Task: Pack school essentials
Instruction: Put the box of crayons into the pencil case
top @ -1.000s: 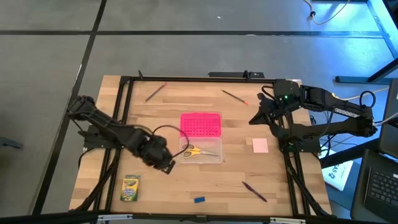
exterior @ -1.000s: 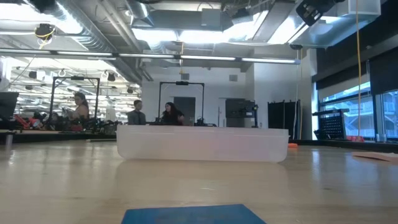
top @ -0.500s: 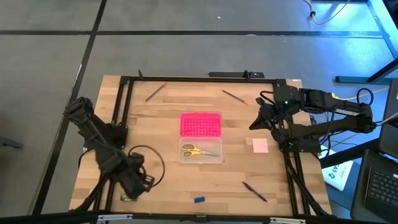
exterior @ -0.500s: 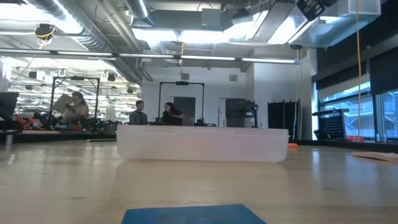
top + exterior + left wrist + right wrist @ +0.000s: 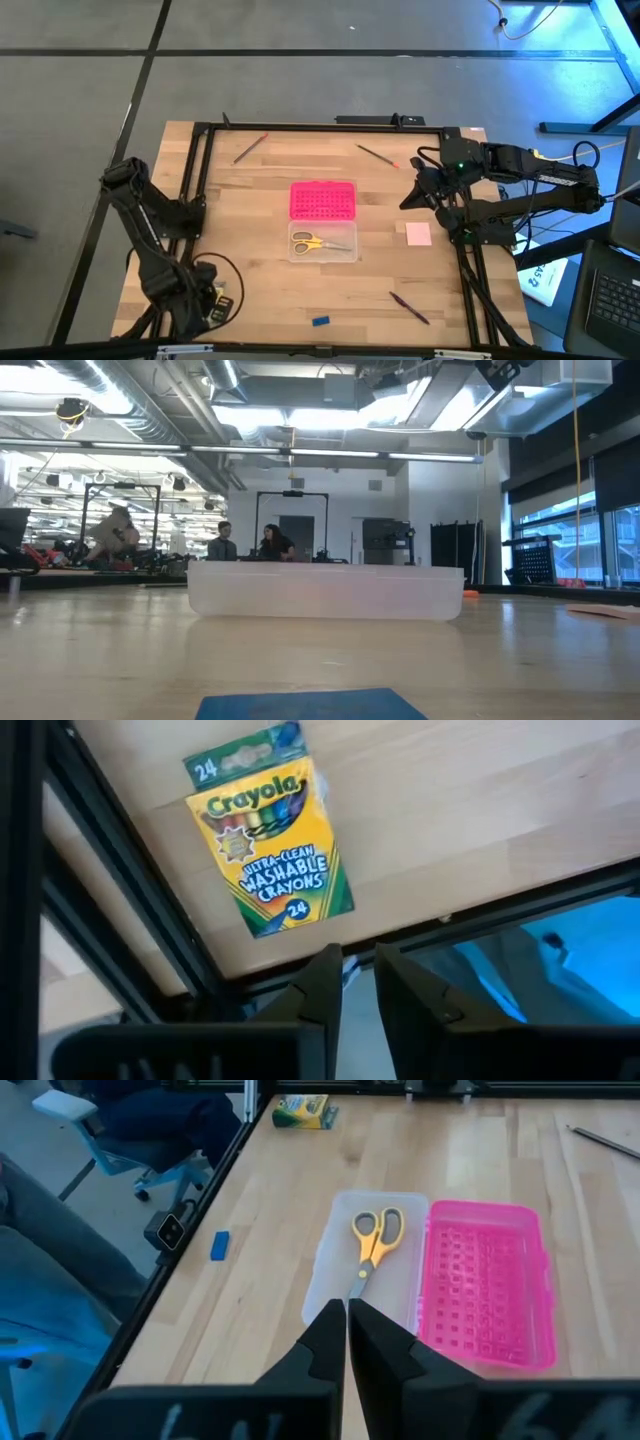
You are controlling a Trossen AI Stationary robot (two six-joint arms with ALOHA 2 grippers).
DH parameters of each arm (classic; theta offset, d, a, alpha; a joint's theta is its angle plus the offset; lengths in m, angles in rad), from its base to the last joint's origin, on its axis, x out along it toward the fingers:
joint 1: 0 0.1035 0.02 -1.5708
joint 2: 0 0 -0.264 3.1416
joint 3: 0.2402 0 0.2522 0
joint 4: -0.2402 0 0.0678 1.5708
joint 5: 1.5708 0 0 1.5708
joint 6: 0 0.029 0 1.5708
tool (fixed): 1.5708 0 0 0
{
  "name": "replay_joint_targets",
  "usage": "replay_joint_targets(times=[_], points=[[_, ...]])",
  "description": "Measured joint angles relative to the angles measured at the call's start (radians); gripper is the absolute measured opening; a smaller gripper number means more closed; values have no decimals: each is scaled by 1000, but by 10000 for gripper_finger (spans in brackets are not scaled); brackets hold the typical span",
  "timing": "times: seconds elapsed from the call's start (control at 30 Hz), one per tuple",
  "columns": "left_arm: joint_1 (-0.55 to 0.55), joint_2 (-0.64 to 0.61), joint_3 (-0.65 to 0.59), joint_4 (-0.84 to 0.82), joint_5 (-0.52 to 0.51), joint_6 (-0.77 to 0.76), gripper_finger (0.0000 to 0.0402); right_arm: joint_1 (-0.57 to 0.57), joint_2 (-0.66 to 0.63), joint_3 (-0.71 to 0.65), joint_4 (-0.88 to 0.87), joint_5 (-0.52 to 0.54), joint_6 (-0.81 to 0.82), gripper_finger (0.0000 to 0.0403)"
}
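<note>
**High view: one item boxed, the rest spread over the table**

High view shows one clear plastic box (image 5: 323,243) near the table's middle, holding one pair of yellow-handled scissors (image 5: 310,241). One bright pink dotted lid (image 5: 322,200) lies touching the box on its far side. Three thin pencils lie loose: one (image 5: 250,148) at the far left, one (image 5: 377,155) at the far right, and one (image 5: 409,307) near the front right. One tiny blue eraser (image 5: 320,321) sits at the front edge, and one pale pink square pad (image 5: 418,234) lies near the right rail.

The left gripper (image 5: 205,308) is down at the table's front left corner, over the crayon box (image 5: 268,842) (one box, marked 24, mostly hidden from above but plain in the left wrist view). There its fingers (image 5: 318,990) are nearly pressed together with a narrow gap and hold nothing; the crayon box lies flat on the wood beyond them, not touched.

The right gripper (image 5: 412,195) hangs above the table's right side, between the far right pencil and the pad. Its fingers (image 5: 325,1335) are pressed together and empty.
</note>
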Motion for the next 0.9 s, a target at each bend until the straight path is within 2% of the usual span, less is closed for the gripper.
replay_joint_targets(times=[0.07,0.2,0.27,0.37,0.6,0.9], points=[[-9,0,-23,25,0,2,55,-1,0,0,0,-26,-31,21],[-18,0,-57,79,1,2,58,0,0,0,0,-232,-162,21],[-17,0,-70,99,0,1,58,0,0,0,-1,-284,-184,21],[-17,0,-93,132,0,1,58,-1,0,0,-5,-274,-183,21],[-22,0,-116,158,-1,0,58,-1,22,0,-50,-111,-167,21],[-22,0,-116,159,-2,-1,59,0,93,0,-46,-95,-166,21]])
